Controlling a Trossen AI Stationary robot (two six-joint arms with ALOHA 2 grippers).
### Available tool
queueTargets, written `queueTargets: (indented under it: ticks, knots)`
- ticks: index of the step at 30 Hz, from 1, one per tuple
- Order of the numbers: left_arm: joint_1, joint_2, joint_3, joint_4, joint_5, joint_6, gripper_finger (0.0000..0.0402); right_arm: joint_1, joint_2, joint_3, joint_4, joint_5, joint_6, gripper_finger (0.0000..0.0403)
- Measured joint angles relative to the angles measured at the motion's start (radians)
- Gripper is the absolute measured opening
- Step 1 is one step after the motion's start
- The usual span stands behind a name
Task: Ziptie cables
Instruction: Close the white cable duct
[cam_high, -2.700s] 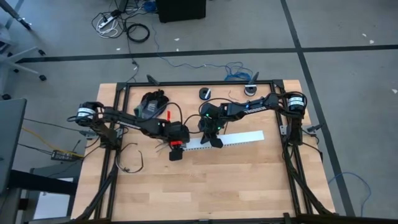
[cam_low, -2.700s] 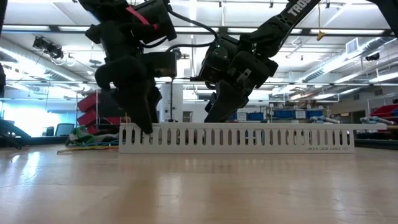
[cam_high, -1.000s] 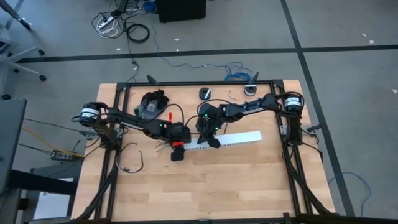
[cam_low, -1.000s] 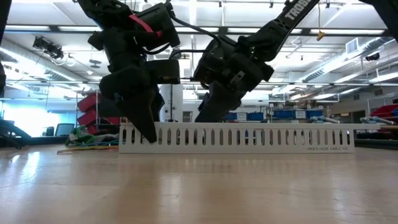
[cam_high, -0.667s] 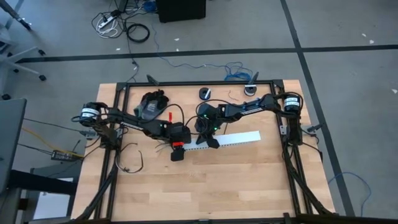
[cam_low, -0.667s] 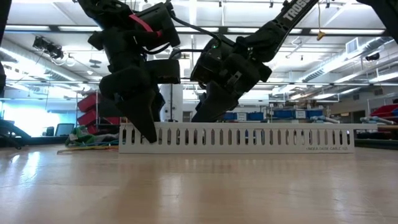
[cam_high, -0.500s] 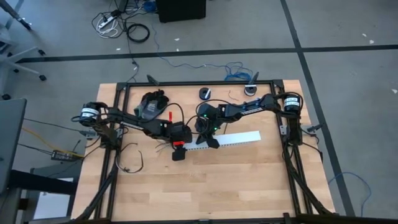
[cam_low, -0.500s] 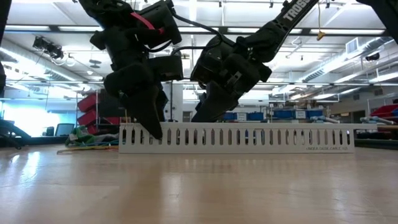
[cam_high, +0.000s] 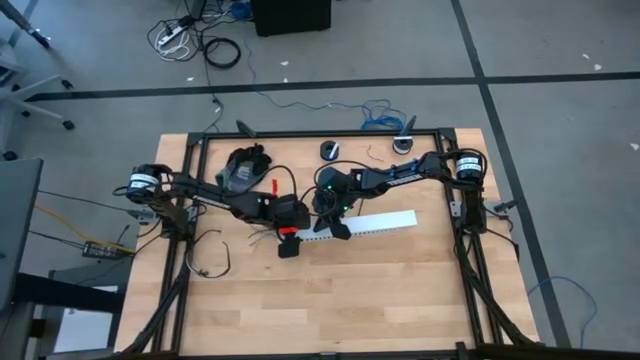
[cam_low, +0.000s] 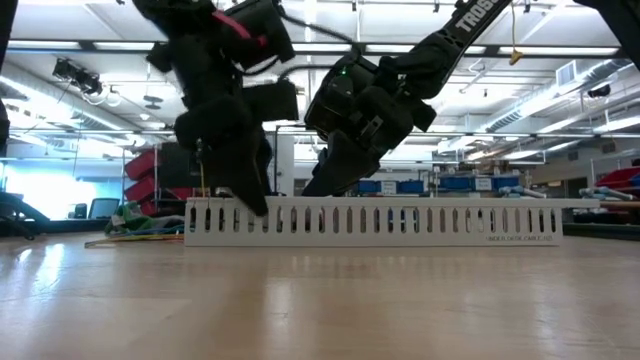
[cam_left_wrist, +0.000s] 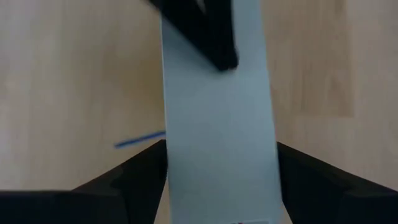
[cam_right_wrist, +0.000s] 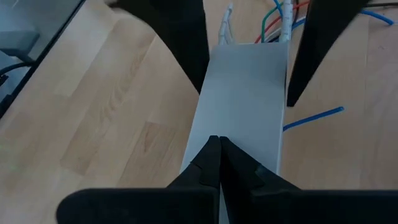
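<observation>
Straddling the white duct (cam_high: 360, 224) at its end, the left gripper (cam_left_wrist: 219, 155) stands open around it. The right gripper (cam_right_wrist: 216, 149), pinched shut, rests on the duct's top. The right wrist and low views show coloured wires (cam_right_wrist: 280, 15) beyond the duct's end; the dark cables cannot be made out.

The left gripper (cam_high: 289, 247) has shifted right along the left end of the white duct (cam_high: 385, 222), its fingers straddling it. The duct has slid slightly left and the right gripper (cam_high: 340, 231) moved left over it.
</observation>
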Motion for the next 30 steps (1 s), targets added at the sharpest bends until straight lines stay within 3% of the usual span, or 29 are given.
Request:
queueTargets:
  ticks: [13, 19, 30]
  knots:
    - [0.001, -0.056, 0.083, -0.299, -0.006, 0.006, 0.0264, -0.005, -0.003, 0.002, -0.04, 0.002, 0.0, 0.0]
    - [-0.002, -0.056, 0.083, -0.318, 0.052, -0.023, 0.0264, -0.007, -0.003, 0.002, -0.045, -0.006, -0.004, 0.0]
    - [-0.004, -0.048, 0.08, -0.309, 0.036, -0.037, 0.0264, -0.015, -0.003, 0.002, -0.051, -0.022, -0.022, 0.0]
